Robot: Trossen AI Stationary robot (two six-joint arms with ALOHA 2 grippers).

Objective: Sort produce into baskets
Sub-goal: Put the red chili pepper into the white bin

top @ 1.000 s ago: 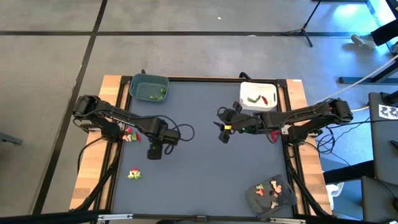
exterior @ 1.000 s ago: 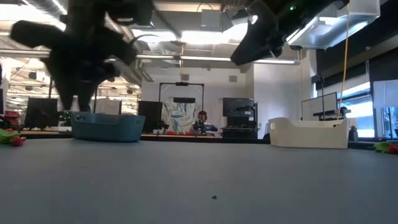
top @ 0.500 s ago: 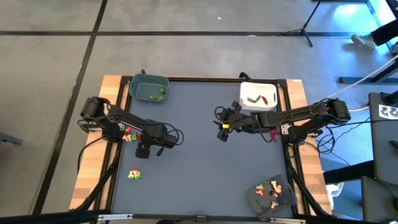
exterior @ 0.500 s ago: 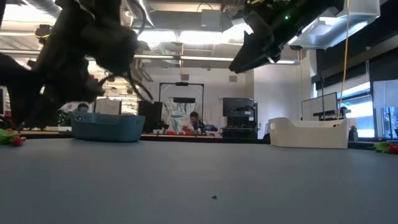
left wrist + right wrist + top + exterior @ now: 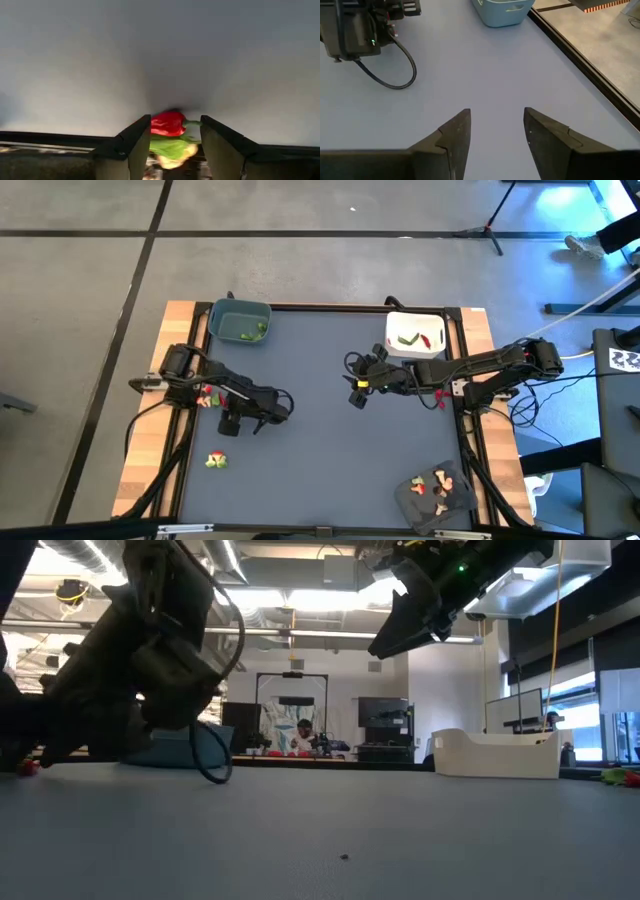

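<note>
The produce, tiny toy fruits and vegetables in red, green and pale tan, lies scattered around the dark blue-grey table mat [image 5: 320,440]. A few green pieces sit in the blue-grey rounded tub [image 5: 240,320] at the mat's far left corner, red and green ones in the white rounded tub [image 5: 414,335] at its far right corner, and tan and red ones on the dark grey shallow tray [image 5: 436,494] at its near right corner. We see a small cluster of red, green and tan pieces [image 5: 208,396] at the mat's left edge, and another small cluster [image 5: 216,461] nearer the front on the same side.

Our left gripper [image 5: 229,423] hangs low over the mat just beside the left-edge cluster. In the left wrist view its fingers [image 5: 132,142] stand spread, with a red toy pepper [image 5: 168,123] and a green piece [image 5: 170,148] showing between them; we cannot tell whether they touch it.

Our right gripper [image 5: 357,392] hovers over the mat near the white tub, its fingers [image 5: 451,135] spread with bare mat between them.
</note>
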